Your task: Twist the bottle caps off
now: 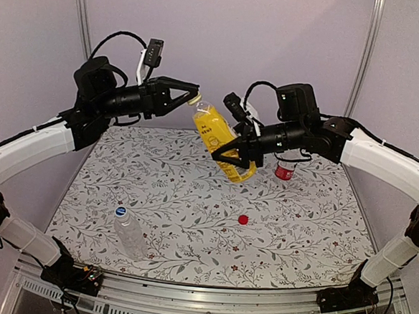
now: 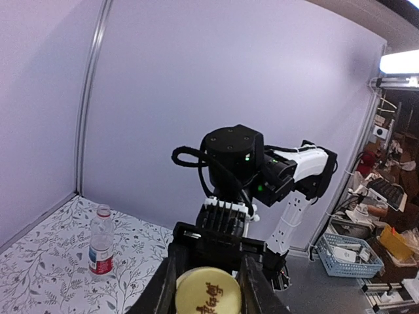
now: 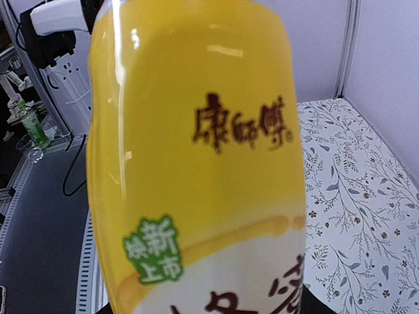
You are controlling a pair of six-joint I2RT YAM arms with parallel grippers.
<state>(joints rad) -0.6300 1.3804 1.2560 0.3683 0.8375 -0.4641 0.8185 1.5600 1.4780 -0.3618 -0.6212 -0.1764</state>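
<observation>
The counter [image 1: 319, 229] has open cloth between its middle and right edge. Above its far half the yellow bottle [image 1: 213, 128] hangs tilted, the right gripper [image 1: 234, 161] clamped round its lower body and the left gripper [image 1: 193, 93] pinching its yellow cap [image 2: 208, 292]. The clear bottle [image 1: 130, 236] with the blue cap [image 1: 121, 212] sits near the front left edge. The capless red-label bottle [image 1: 285, 169] is partly hidden behind the right arm [image 1: 382, 158]. The red cap [image 1: 243, 219] lies apart, mid-counter

yellow bottle [image 1: 218, 132]: yellow-orange; label yellow w/ brown script, green patch w/ white chars
yellow cap [image 2: 208, 292]: pale yellow, brown script
red cap [image 1: 243, 219]: plain red
blue cap [image 1: 121, 212]: blue, white mark
clear bottle [image 1: 130, 238]: transparent
far bottle [image 1: 285, 171]: clear, red label
table [image 1: 313, 222]: white, grey leaf sprigs, sm red flowers
</observation>
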